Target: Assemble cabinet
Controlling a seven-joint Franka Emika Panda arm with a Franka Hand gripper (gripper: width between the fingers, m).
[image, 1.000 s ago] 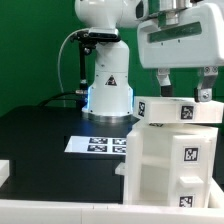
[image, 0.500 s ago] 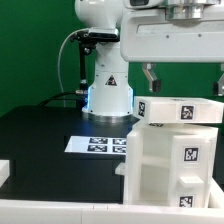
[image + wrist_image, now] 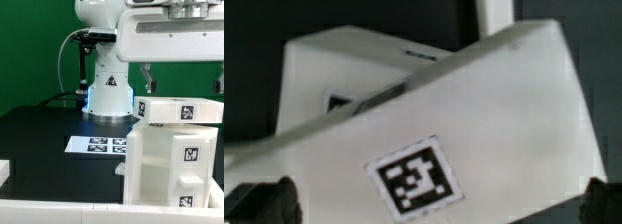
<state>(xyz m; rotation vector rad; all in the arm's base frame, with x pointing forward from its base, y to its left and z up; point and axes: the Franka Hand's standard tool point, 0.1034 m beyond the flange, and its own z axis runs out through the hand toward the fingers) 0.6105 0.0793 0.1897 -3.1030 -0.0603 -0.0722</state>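
Note:
The cabinet [image 3: 170, 165] is a tall white box with square tags, standing at the exterior view's right. A tagged white top panel [image 3: 180, 110] lies across it, slightly askew. My gripper [image 3: 183, 82] hangs just above this panel, open and empty, with one finger [image 3: 148, 76] near each end of it. In the wrist view the panel's tagged face [image 3: 416, 178] fills the picture, tilted, with the box body [image 3: 349, 75] behind it. The dark fingertips [image 3: 256, 205] show at both lower corners, apart from the panel.
The marker board [image 3: 98, 145] lies on the black table beside the cabinet, in front of the arm's base [image 3: 108, 92]. A small white part [image 3: 4, 172] shows at the exterior view's left edge. A white rail [image 3: 60, 212] runs along the front.
Since one second ago the gripper has turned above the cabinet, and its fingers look wider apart. It has turned slightly in the last half second.

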